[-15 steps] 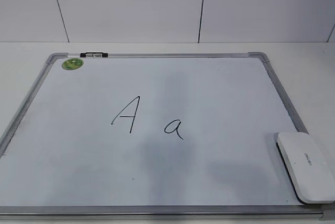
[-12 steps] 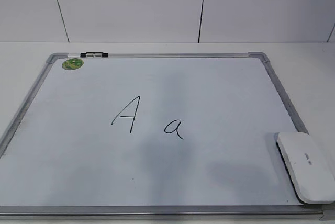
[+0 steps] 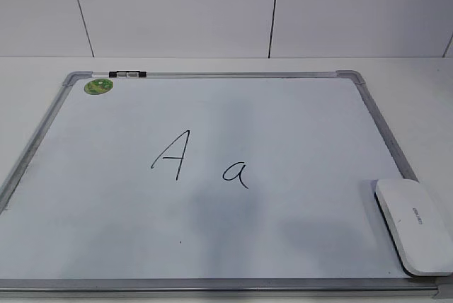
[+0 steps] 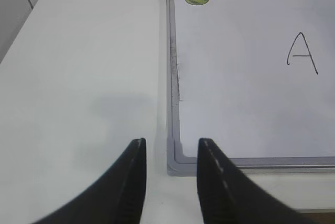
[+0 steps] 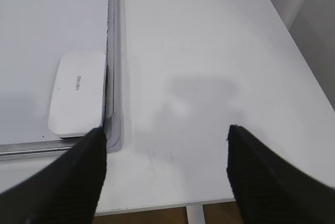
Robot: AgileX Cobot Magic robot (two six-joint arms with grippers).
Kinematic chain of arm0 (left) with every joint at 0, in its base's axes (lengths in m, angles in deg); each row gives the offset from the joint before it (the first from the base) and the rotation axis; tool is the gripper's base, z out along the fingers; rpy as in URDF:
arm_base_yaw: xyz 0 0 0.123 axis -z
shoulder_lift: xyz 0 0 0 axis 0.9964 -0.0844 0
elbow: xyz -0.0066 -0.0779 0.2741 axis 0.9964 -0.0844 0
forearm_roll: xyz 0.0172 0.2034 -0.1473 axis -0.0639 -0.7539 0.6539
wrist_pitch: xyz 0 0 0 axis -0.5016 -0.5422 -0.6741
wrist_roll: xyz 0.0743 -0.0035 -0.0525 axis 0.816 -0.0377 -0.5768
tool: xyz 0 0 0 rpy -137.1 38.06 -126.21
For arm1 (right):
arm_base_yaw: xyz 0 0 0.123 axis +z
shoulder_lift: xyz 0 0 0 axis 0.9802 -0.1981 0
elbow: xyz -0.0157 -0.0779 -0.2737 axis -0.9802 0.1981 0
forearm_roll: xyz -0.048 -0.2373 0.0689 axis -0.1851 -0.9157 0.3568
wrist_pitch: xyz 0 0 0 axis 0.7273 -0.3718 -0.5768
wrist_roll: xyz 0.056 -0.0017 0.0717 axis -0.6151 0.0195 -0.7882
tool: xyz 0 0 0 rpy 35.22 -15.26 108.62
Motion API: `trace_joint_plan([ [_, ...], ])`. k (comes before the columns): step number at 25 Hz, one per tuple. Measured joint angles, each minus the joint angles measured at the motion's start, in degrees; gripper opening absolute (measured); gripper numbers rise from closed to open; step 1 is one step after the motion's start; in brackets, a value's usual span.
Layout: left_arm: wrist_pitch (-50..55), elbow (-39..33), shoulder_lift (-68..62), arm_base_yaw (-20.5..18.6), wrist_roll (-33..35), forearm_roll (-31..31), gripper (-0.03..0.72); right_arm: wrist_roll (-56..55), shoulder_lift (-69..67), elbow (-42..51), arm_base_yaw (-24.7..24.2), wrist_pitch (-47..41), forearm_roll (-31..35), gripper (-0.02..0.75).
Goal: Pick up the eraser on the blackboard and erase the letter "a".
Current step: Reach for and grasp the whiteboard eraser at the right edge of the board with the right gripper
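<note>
Eraser [image 3: 415, 225] lies ungrasped at the blackboard's [image 3: 386, 136] near-right corner (pickup step); right gripper [image 5: 165, 169], fingers spread, must reach it.

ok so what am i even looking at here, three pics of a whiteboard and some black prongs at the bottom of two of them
It is a two-armed robot at a table, seen by three cameras. One camera looks down at a slant from the front and shows the board lying flat, with a capital A and a small a written on it, and a white eraser at its near right corner. The other two cameras sit on the robot's wrists. The black prongs are the fingers of each hand. The left hand hangs over the board's near left corner. The right hand is spread wide over bare table, just right of the eraser. Both hands are open and hold nothing.
</note>
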Motion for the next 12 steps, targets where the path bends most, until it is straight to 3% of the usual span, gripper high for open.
trace_joint_plan([
  [8,0.00,0.00,0.00,0.00,0.00,0.00,0.235,4.71,-0.31,-0.33,0.22,0.63,4.12,0.560],
  [12,0.00,0.00,0.00,0.00,0.00,0.00,0.235,5.72,-4.31,-1.31,0.22,5.09,6.25,0.560],
])
